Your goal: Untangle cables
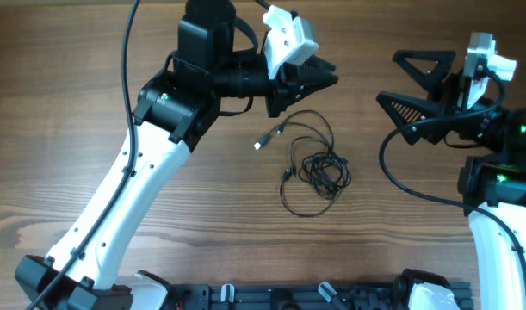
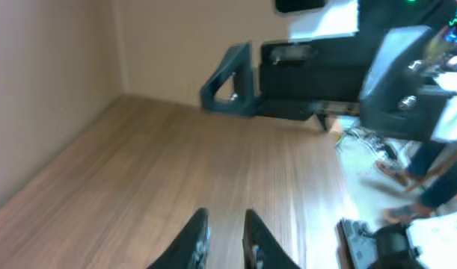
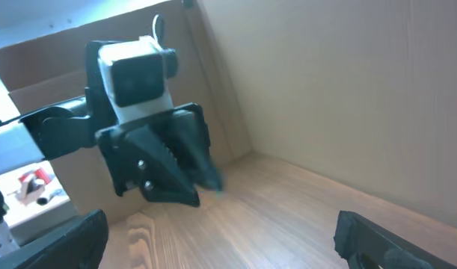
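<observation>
The cables (image 1: 314, 165) lie on the wooden table as a small knot of thin black loops, with one strand running out to a pale plug (image 1: 259, 144) on the left. My left gripper (image 1: 330, 78) hovers above and behind them, pointing right. Its fingers (image 2: 199, 226) stand a narrow gap apart with only bare wood between them. My right gripper (image 1: 390, 77) is to the right of the cables, spread wide and holding nothing. Neither wrist view shows the cables. In the right wrist view the left gripper (image 3: 185, 173) faces my right gripper (image 3: 221, 250).
The left arm (image 1: 133, 181) crosses the table from the bottom left, and its thick black cable (image 1: 127, 60) runs up the left side. The right arm's base (image 1: 504, 185) stands at the front edge, right of centre. A black rail (image 1: 288, 297) lines the front edge.
</observation>
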`<move>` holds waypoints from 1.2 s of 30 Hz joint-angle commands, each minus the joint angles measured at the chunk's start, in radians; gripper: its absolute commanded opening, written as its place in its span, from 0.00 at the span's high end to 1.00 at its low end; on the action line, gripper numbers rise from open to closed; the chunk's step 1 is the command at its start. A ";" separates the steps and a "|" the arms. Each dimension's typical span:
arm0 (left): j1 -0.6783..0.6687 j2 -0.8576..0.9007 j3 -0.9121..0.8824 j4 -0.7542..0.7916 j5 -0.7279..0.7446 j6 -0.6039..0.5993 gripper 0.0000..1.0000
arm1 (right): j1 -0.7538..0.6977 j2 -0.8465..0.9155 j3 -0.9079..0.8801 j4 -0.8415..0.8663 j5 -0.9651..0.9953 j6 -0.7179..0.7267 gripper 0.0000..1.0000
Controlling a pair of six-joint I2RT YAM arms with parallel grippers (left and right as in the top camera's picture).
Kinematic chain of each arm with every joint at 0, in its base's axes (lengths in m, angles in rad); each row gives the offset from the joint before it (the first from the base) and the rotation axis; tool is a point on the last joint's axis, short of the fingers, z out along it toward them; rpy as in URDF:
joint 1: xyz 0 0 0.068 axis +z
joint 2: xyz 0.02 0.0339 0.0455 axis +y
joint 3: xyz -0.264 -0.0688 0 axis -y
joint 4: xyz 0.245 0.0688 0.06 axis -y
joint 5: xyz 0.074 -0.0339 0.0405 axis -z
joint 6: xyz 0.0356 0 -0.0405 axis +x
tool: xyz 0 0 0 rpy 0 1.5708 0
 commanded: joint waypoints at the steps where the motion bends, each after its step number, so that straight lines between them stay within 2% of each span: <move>1: 0.004 -0.020 0.006 -0.079 -0.176 0.010 0.63 | -0.003 0.004 0.018 -0.047 0.026 0.010 0.00; 3: 0.004 -0.020 0.006 -0.139 -0.213 0.010 0.45 | -0.003 0.004 0.018 -0.098 0.081 0.010 0.00; 4: 0.004 -0.020 0.006 -0.179 -0.229 0.010 0.19 | -0.003 0.004 0.018 -0.140 0.125 0.009 0.00; 5: 0.004 -0.019 0.006 -0.215 -0.239 0.010 0.00 | -0.003 0.004 0.018 -0.182 0.168 0.008 0.00; 13: 0.003 0.045 0.006 -0.477 -0.282 0.010 0.00 | -0.003 0.004 0.018 -0.486 0.472 -0.020 0.00; 21: -0.046 0.208 0.006 -0.562 -0.303 0.018 0.00 | -0.003 0.004 0.018 -0.560 0.532 -0.080 0.00; 26: -0.087 0.301 0.006 -0.717 -0.323 0.281 0.00 | -0.003 0.004 0.018 -0.577 0.532 -0.149 0.00; 32: -0.124 0.371 0.005 -0.741 -0.332 0.562 0.00 | -0.003 0.004 0.018 -0.578 0.531 -0.153 0.00; 36: -0.119 0.454 0.005 -0.708 -0.338 0.613 0.00 | -0.003 0.004 0.018 -0.578 0.531 -0.175 0.00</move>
